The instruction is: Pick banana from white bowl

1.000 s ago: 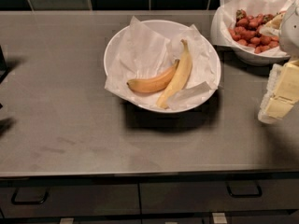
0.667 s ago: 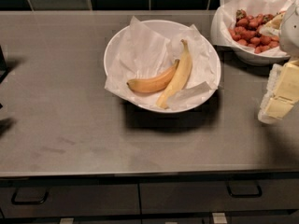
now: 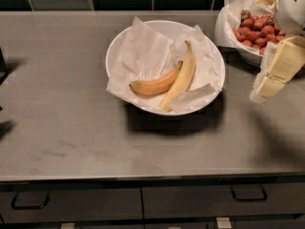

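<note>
The white bowl (image 3: 116, 51), lined with crinkled white paper, stands in the middle of the grey counter. In it the longer, pale yellow banana (image 3: 182, 78) lies on a diagonal with its dark stem tip at the far end. A shorter, curved orange-yellow banana (image 3: 151, 85) lies against its left side. My gripper (image 3: 263, 90), with cream-coloured fingers, hangs at the right edge of the view. It is to the right of the bowl, apart from it and above the counter, and it holds nothing that I can see.
A second white bowl (image 3: 224, 30) with red strawberries stands at the back right, just behind my gripper. The grey counter (image 3: 66, 128) has drawers with dark handles below its front edge. Dark tiles run along the back wall.
My gripper has shifted a little up in the picture and to the left, nearer the bowl. The bowl and both bananas have not moved.
</note>
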`<action>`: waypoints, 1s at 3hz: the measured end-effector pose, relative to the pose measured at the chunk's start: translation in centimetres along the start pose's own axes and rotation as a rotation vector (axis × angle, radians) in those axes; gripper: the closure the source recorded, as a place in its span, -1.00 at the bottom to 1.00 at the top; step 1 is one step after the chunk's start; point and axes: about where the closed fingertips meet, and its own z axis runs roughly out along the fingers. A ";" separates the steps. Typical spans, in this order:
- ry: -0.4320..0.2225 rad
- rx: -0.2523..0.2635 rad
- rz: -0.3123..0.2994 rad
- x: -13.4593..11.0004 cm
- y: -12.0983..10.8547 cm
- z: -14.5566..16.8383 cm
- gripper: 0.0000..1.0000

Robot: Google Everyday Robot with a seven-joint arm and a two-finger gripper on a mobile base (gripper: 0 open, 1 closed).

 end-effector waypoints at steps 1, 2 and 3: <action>-0.001 0.001 0.000 0.0 0.0 0.0 -1.00; -0.060 -0.014 -0.021 -1.9 0.6 1.0 -1.00; -0.106 -0.022 -0.052 -4.0 0.5 3.2 -1.00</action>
